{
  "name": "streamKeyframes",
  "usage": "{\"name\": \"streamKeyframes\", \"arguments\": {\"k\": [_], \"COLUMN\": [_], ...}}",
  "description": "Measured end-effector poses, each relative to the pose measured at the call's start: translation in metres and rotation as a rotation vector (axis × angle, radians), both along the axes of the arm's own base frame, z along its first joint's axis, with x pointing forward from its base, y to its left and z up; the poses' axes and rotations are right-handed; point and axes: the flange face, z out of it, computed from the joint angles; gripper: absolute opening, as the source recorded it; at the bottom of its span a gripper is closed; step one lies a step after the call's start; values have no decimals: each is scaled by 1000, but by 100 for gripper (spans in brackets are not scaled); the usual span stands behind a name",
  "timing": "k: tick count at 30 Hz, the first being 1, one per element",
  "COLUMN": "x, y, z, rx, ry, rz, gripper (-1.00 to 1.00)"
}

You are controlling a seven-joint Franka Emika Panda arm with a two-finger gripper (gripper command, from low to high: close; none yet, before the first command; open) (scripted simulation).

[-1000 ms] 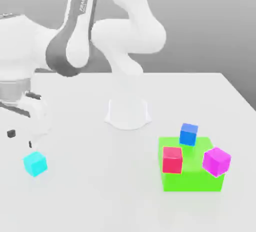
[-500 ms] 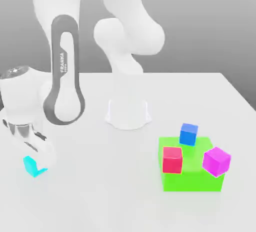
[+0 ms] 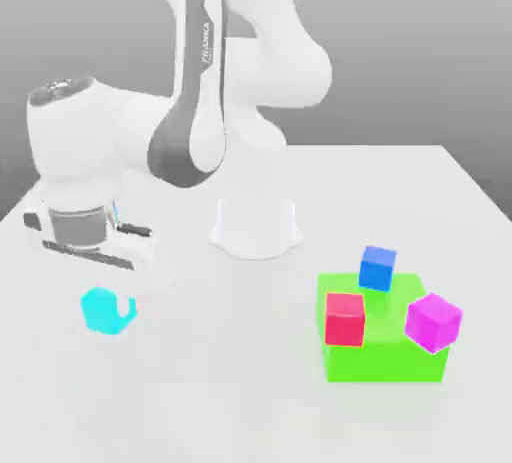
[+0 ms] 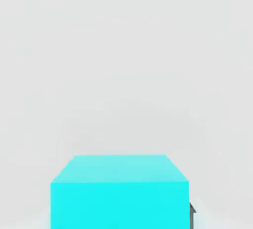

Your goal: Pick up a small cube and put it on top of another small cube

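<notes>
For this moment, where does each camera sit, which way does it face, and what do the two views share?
Exterior view: off the arm, above the table, facing the arm's base; arm and gripper show, shut on the cyan cube, with the green block on this view's right.
Hand view: on the hand, looking along the gripper at the cyan cube.
Shared: cube, table.

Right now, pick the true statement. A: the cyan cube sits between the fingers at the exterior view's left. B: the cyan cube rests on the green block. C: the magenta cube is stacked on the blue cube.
A: the cyan cube sits between the fingers below the wrist at the exterior view's left, far from the green block, where the blue cube and magenta cube stand apart.
</notes>
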Motion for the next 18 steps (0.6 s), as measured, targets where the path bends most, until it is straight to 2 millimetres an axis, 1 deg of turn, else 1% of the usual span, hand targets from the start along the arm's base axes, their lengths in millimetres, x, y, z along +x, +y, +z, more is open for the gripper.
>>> {"name": "streamKeyframes", "arguments": {"k": [3, 5, 7, 9, 10, 11, 13, 15, 16, 18], "x": [12, 14, 8, -4, -10, -12, -14, -15, -16, -16], "y": [64, 112, 161, 208, 224, 232, 238, 239, 240, 240], "z": [24, 40, 56, 72, 73, 68, 48, 24, 18, 18], "rx": [4, -2, -15, -37, -46, -52, -56, -58, -59, -59], "ry": [-6, -9, -11, -13, -14, -14, -14, -15, -15, -15], "rz": [220, 383, 549, 715, 773, 802, 823, 829, 830, 830], "gripper": [-100, -100, -100, -100, -100, -100, -100, -100, 100, 100]}}
